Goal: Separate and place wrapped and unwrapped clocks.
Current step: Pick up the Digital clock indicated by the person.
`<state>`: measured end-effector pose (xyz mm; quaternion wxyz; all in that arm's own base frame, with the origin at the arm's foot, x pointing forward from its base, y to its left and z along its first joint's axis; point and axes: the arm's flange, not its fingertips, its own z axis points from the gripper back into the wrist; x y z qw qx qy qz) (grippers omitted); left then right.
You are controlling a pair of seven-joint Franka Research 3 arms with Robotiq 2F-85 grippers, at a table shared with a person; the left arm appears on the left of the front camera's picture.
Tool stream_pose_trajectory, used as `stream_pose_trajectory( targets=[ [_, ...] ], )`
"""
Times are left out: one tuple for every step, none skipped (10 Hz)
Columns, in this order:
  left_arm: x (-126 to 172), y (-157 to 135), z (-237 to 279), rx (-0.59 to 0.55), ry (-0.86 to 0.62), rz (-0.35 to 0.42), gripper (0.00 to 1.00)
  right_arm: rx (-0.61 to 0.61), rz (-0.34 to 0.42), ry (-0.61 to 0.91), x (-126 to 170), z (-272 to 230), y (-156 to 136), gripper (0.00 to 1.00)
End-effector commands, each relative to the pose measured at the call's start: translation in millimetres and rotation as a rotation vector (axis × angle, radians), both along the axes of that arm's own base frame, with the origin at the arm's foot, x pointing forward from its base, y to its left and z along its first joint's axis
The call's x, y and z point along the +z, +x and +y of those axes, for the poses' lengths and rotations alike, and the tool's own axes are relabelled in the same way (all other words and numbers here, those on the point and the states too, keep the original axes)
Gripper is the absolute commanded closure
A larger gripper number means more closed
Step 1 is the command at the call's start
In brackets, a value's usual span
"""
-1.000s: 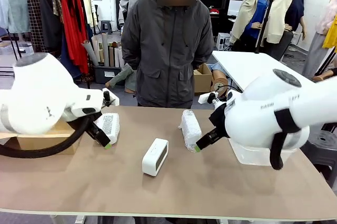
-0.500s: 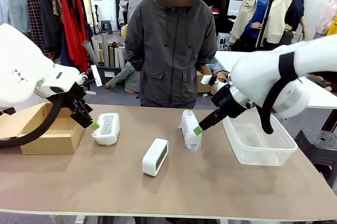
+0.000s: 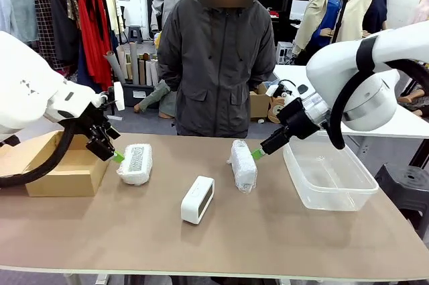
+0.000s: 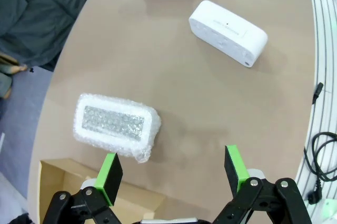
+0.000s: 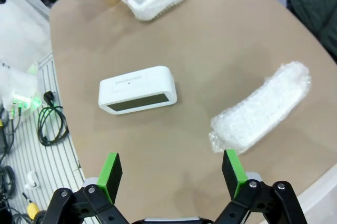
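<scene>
Bare clock (image 3: pixel 198 199) sits mid-table, free tabletop (image 3: pixel 281 245) along the near edge.

Setting: we take this for a robotics test bay set up inside a garment workroom.

Lab side:
- Two white robot arms, the left arm (image 3: pixel 30 97) and the right arm (image 3: pixel 355 77), reach over one brown tabletop (image 3: pixel 281 238).
- The left claw (image 4: pixel 174 168) and the right claw (image 5: pixel 171 174) carry green pads (image 4: pixel 110 176).
- Loose cables (image 5: pixel 50 124) lie on a white ribbed surface beside the tabletop.

Garment side:
- A rack of hanging clothes (image 3: pixel 80 17) holds shirts and red pieces.
- Rolls of material (image 3: pixel 134 64) stand upright near it.
- Cardboard boxes (image 3: pixel 258 104) sit on the floor.
- A white worktable (image 3: pixel 315 84) stands behind.

A person (image 3: pixel 214 64) in a grey jacket stands at the tabletop's far side.
</scene>
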<state>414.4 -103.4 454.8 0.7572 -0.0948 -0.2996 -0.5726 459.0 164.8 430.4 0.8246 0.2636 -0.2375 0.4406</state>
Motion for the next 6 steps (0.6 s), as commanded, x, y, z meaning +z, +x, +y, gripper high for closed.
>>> stream_pose_trajectory(
  targets=[
    [3.3, -5.6, 2.2, -0.014, -0.015, -0.007, 0.00, -0.022, 0.016, -0.007, 6.3, 4.9, -5.8, 0.00],
    [3.3, -5.6, 2.2, -0.014, -0.015, -0.007, 0.00, -0.022, 0.016, -0.007, 6.3, 4.9, -5.8, 0.00],
    [3.3, -5.6, 2.2, -0.014, -0.015, -0.007, 0.00, -0.022, 0.016, -0.007, 6.3, 4.9, -5.8, 0.00],
    [3.3, -5.6, 2.2, -0.014, -0.015, -0.007, 0.00, -0.022, 0.016, -0.007, 6.3, 4.9, -5.8, 0.00],
    [3.3, -5.6, 2.2, -0.014, -0.015, -0.007, 0.00, -0.022, 0.016, -0.007, 6.3, 4.9, -5.8, 0.00],
    [3.3, -5.6, 2.2, -0.014, -0.015, -0.007, 0.00, -0.022, 0.016, -0.007, 6.3, 4.9, -5.8, 0.00]
  ],
)
